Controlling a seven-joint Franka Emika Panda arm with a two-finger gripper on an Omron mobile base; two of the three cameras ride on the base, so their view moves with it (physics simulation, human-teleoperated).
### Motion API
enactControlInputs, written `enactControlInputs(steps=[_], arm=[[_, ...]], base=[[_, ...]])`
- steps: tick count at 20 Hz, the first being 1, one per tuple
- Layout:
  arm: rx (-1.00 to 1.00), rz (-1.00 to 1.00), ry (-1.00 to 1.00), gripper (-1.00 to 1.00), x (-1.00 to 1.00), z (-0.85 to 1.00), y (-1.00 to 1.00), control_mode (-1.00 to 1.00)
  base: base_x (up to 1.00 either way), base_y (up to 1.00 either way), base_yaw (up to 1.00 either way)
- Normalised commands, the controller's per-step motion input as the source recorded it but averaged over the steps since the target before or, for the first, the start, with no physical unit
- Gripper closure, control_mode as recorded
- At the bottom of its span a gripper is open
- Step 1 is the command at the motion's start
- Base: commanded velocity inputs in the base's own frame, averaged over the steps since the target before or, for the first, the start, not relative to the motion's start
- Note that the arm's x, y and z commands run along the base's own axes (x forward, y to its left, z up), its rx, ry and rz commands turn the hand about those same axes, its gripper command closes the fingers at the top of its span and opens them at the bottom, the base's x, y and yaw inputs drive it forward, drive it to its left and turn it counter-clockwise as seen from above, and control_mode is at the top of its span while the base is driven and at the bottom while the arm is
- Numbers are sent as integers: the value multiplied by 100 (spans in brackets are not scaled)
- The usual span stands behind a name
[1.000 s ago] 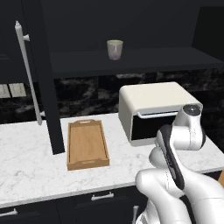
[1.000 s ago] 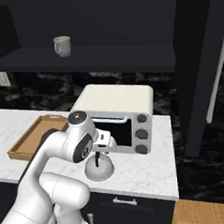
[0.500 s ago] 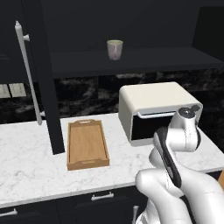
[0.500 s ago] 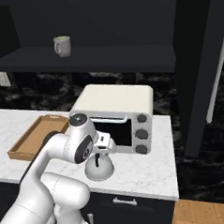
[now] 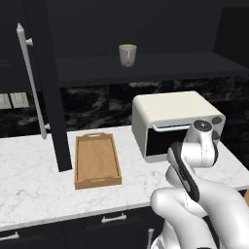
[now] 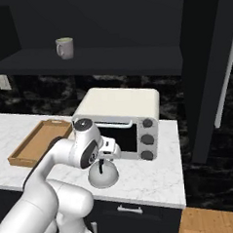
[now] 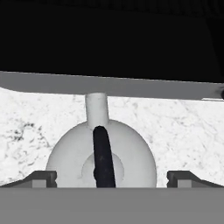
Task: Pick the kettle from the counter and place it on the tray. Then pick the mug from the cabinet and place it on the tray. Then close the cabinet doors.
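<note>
You are on the first step: getting the kettle (image 7: 101,162). Your tool (image 7: 112,178) hangs right above it, tips spread wide with nothing in them. The kettle sits on the worktop (image 7: 175,127) below. Next, go down and pinch its black handle (image 7: 103,155).

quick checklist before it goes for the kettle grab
1. Jaws of the gripper wide open: ok.
2. Small rounded silver-grey kettle centred between the fingertips, black arched handle in line: ok.
3. Kettle upright on the white marble counter, in front of the cream toaster oven: ok.
4. Fingertips low enough to close on the handle: cannot tell.
5. Light-brown wooden tray bare for the drop: ok.
6. Black cabinet doors open, pale mug on shelf: ok.
</note>
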Motion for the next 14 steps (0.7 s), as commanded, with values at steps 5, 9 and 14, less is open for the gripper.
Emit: enactControlInputs(steps=[5,9,14], arm=[[0,0,0,-100,14,-12,0,-100],[0,0,0,-100,10,-16,0,-100],[0,0,0,100,-10,-10,0,-100]], base=[[0,0,0],[0,0,0],[0,0,0]])
